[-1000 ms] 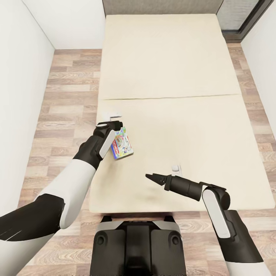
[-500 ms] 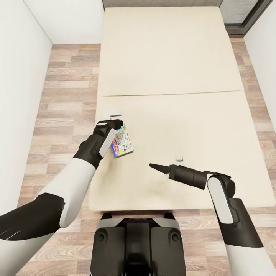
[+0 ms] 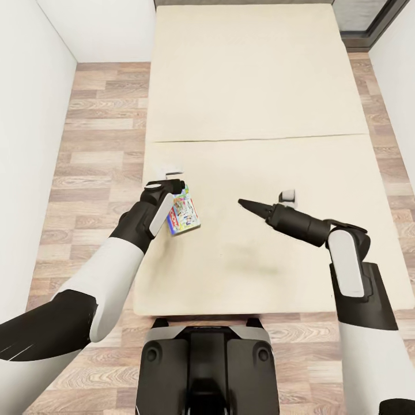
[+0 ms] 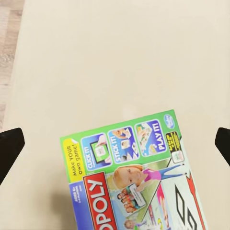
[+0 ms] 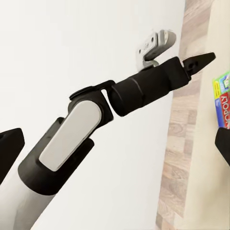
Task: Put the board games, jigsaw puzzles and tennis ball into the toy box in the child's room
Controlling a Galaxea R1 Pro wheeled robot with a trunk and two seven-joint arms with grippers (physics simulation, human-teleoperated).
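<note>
Hovering over the near left part of the bed [image 3: 253, 86], the left gripper [image 3: 176, 185] points down at a board game [image 3: 184, 214]. In the left wrist view its two dark fingertips [image 4: 9, 146] stand wide apart at opposite edges of the picture, released, with the board game [image 4: 134, 177] lying flat on the cream mattress between and below them; nothing is gripped. The box has a green border, a red logo panel ending in "OPOLY", and small panels reading "CLICK IT!", "STICK IT!" and "PLAY IT!".

The right gripper [image 3: 245, 204] is held over the middle of the near mattress section, pointing toward the left arm; in the head view its tips come to one narrow dark point, yet in the right wrist view its fingertips [image 5: 10, 143] sit at opposite edges, so it is released and empty. That view looks across at the left arm [image 5: 96, 120] against a white wall [image 5: 72, 43], with a strip of wood-plank floor [image 5: 184, 124] and an edge of the board game [image 5: 222, 93] beyond.

The bed is a cream mattress in two sections, flanked by plank floor [image 3: 98, 138] and white walls. The robot's dark base [image 3: 206, 363] stands at the foot.
</note>
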